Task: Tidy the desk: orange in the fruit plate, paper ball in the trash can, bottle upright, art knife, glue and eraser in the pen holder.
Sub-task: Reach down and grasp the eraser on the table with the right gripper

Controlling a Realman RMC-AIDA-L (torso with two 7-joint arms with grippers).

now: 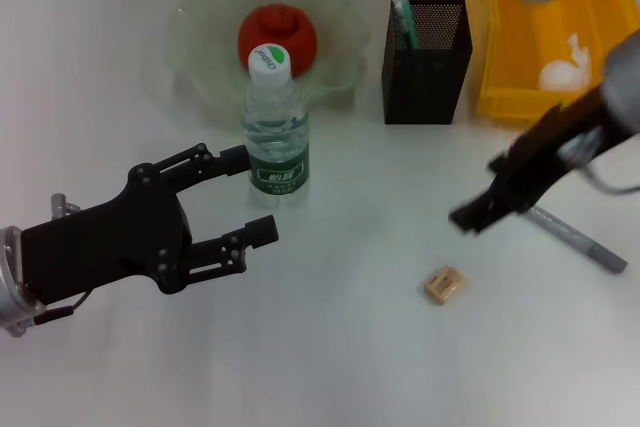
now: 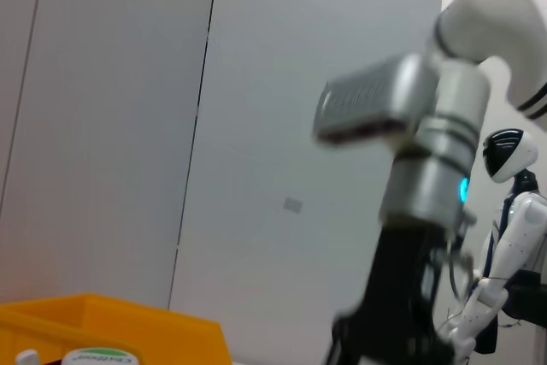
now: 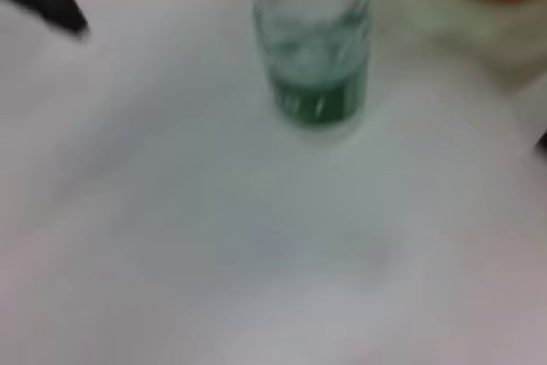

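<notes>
Left gripper (image 1: 242,195) wide beside upright bottle (image 1: 275,127), right gripper (image 1: 478,209) (spread unclear) above glue (image 1: 577,238), open desk (image 1: 330,347) between.

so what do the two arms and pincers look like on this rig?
Left pincer: matte black, boxy palm, two linkage fingers with visible screws, on a silver wrist cuff. Right pincer: black too, blurred. The right arm is silver-grey cylinders under a white shell, with a blue light and thin cables.
</notes>
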